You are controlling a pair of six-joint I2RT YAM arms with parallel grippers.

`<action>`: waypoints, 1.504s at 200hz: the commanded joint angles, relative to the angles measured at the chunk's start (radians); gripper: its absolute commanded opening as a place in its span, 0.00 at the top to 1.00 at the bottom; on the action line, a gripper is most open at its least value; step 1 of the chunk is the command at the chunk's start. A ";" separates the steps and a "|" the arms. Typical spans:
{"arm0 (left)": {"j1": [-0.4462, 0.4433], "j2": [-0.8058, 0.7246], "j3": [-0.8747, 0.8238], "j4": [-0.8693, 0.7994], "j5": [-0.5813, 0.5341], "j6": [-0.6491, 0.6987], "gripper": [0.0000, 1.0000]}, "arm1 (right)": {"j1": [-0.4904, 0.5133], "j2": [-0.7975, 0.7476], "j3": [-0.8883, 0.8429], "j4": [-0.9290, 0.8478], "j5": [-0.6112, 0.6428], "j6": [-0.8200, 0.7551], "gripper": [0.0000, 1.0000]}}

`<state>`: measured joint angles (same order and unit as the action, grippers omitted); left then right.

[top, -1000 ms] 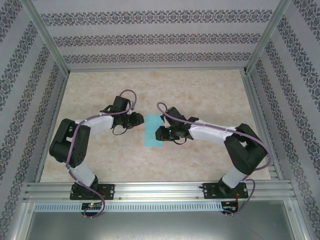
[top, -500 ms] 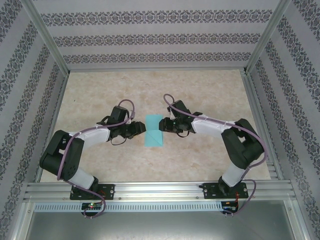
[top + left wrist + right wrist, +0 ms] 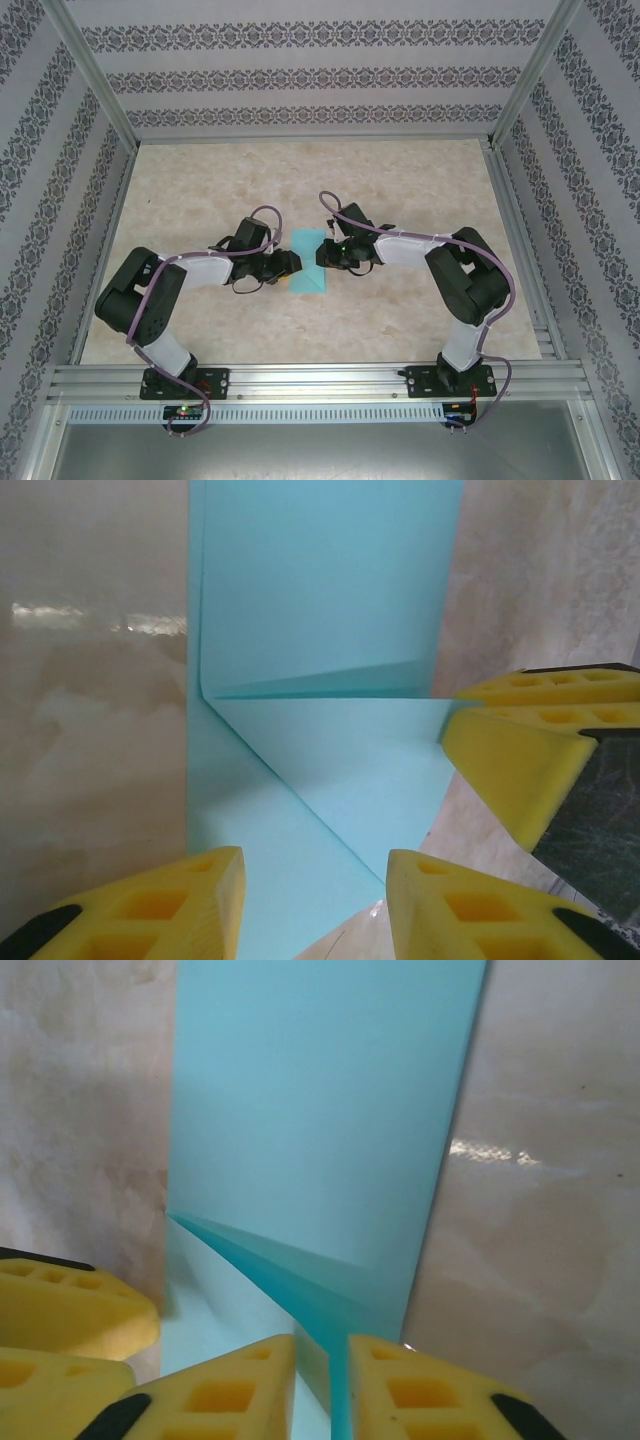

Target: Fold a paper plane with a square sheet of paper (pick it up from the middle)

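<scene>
From above, the square sheet of paper [image 3: 310, 276] lies on the table [image 3: 400, 190] midway between the two arms, already doubled into a narrow strip. The left gripper [image 3: 291, 266] sits at its left edge and the right gripper [image 3: 324, 253] at its right edge, a little farther back. They are close together, so each should move slowly and mind the other.

In the left wrist view, the strip runs away from the camera with a diagonal flap [image 3: 350, 770] folded across it and one flat crease line. The left claw [image 3: 315, 905] stands apart with the paper's near end in the gap, holding nothing. It would serve best pressed flat as an anchor just beside the crease. The right claw's yellow fingers [image 3: 520, 750] touch the strip's right edge.

In the right wrist view, the right claw [image 3: 320, 1385] has its jaws nearly together around a raised fold of the sheet [image 3: 320, 1110] — whether they pinch it yet I cannot tell. A good fold here probably needs a shallow bite on that edge alone. The flap should then travel low and square to the long side, so the corner lands on the centre line without dragging the strip.
</scene>
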<state>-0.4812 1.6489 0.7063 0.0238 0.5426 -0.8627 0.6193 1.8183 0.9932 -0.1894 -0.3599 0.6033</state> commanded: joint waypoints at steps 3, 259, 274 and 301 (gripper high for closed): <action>-0.017 0.018 0.030 0.060 0.019 -0.022 0.57 | -0.008 0.019 0.022 0.032 -0.019 -0.002 0.85; -0.032 0.145 0.126 0.122 0.003 -0.036 0.86 | -0.060 -0.090 -0.061 0.042 0.011 0.062 0.72; -0.033 0.133 0.136 0.082 -0.022 -0.006 0.91 | -0.068 -0.174 -0.083 0.026 0.060 0.082 0.62; -0.031 0.074 0.166 -0.052 -0.078 0.085 0.96 | -0.073 -0.323 -0.105 -0.075 0.214 0.083 0.39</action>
<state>-0.5053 1.7817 0.8276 0.0704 0.5323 -0.8738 0.5556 1.6360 0.9047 -0.2058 -0.2962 0.6773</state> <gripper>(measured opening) 0.054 0.525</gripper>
